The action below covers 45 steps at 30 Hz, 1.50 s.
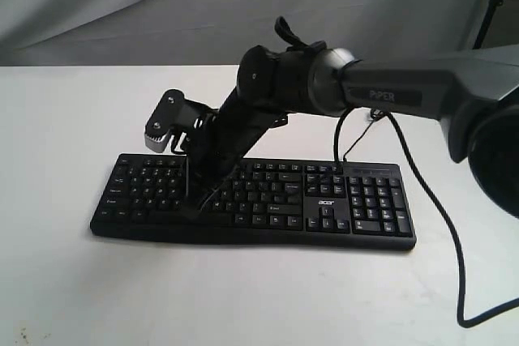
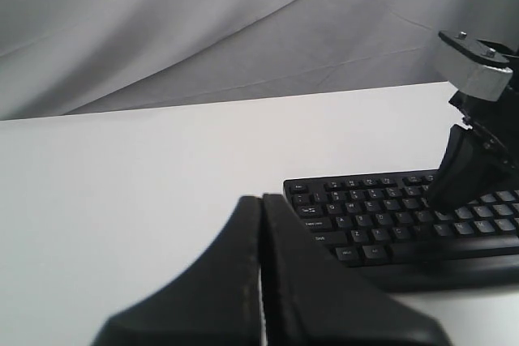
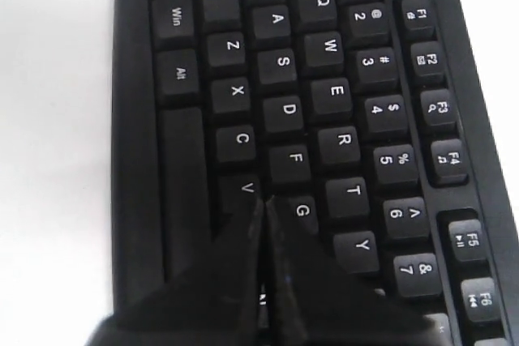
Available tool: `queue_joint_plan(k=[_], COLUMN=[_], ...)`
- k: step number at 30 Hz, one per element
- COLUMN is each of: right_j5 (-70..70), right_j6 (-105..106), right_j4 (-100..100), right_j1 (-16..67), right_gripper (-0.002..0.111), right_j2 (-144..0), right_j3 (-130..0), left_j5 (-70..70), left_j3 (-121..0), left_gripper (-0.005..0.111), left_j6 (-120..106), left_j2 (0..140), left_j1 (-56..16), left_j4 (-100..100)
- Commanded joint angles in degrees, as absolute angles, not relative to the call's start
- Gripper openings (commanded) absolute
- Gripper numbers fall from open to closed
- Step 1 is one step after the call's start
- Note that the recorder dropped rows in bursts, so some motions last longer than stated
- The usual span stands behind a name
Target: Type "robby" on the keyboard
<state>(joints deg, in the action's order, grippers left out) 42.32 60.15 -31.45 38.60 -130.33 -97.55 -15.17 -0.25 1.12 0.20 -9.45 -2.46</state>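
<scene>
1. Table [image 1: 65,281]: white. The keyboard [image 1: 365,200] lies flat on it.
2. Right arm [image 1: 389,91]: reaches over the keyboard from its number-pad end, down onto the letter block.
3. Right gripper [image 3: 263,204]: fingers pressed together, holding nothing. The tip is at the seam between V [image 3: 246,188] and G [image 3: 302,211], and B is hidden under the fingers. Contact with a key: cannot tell.
4. Left gripper [image 2: 261,200]: fingers likewise together and empty, off the keyboard's Esc end, apart from it.
5. Progress: no screen in view, so the letters typed are unknown. The tip's position suggests a "b" stroke, so likely mid-word with at least "y" left.
</scene>
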Motion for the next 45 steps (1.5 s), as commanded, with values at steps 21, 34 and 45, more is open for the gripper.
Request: queue_joint_plan(k=[21, 34, 45], right_j5=[41.66, 39.52, 37.29], right_j6=[60.63, 60.92, 60.92], right_j4=[-32.53, -30.81, -30.49], right_j1=[38.7, 38.58, 37.13], right_gripper=[0.0, 0.0, 0.0], right_j2=[-133.42, -129.64, -129.64], right_j3=[-97.45, -97.45, -97.45], left_j5=[-14.86, -14.86, -14.86], left_j3=[0.0, 0.0, 0.0], left_gripper=[0.0, 0.0, 0.0], left_j6=[1.28, 1.28, 1.28], left_j2=[0.0, 0.0, 0.0], left_j1=[-9.82, -9.82, -9.82], left_j4=[-2.74, -2.74, -2.74])
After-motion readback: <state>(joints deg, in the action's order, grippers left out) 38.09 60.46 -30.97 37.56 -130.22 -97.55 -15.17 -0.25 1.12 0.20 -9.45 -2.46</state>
